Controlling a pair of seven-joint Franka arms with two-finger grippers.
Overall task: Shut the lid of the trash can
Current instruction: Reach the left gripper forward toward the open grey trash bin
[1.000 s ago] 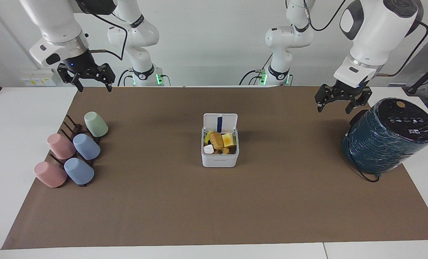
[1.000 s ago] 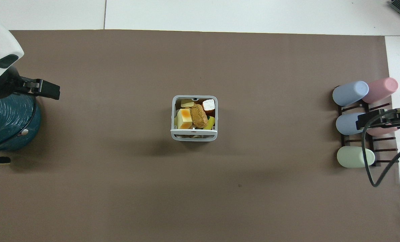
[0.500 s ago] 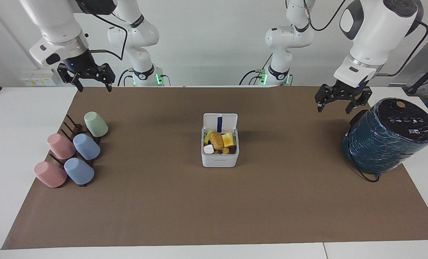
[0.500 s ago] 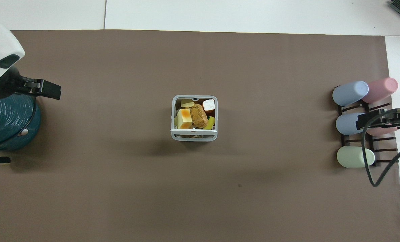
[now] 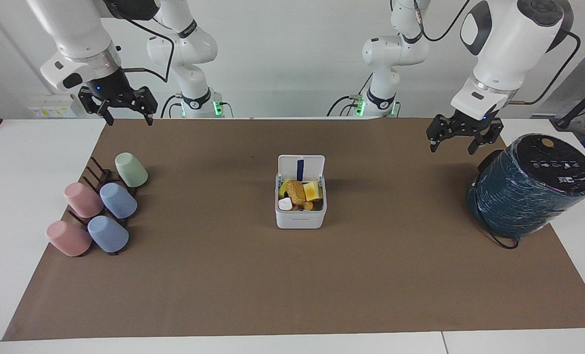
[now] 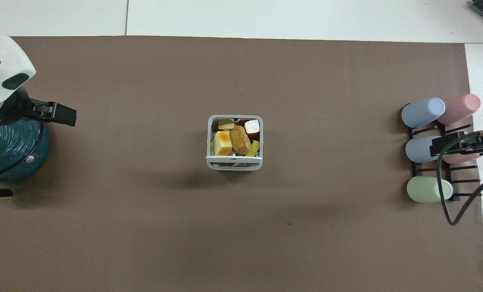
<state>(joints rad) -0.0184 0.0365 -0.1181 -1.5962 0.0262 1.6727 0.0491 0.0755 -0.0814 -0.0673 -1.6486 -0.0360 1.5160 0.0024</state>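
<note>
The small white trash can stands in the middle of the brown mat, filled with toy food scraps. Its lid stands upright and open at the edge nearer the robots, its dark blue strip showing. In the overhead view the trash can shows its contents and the lid is seen edge-on. My left gripper is open and empty, in the air beside the teal cylinder, well away from the trash can; it also shows in the overhead view. My right gripper is open and empty, waiting above the mat's edge near the cup rack; it also shows in the overhead view.
A large dark teal cylinder with a black top stands at the left arm's end of the table. A dark rack with several pastel cups lies at the right arm's end. The brown mat covers most of the table.
My left gripper has shifted a little away from the teal cylinder toward the middle of the table. The right arm, trash can and lid have not moved.
</note>
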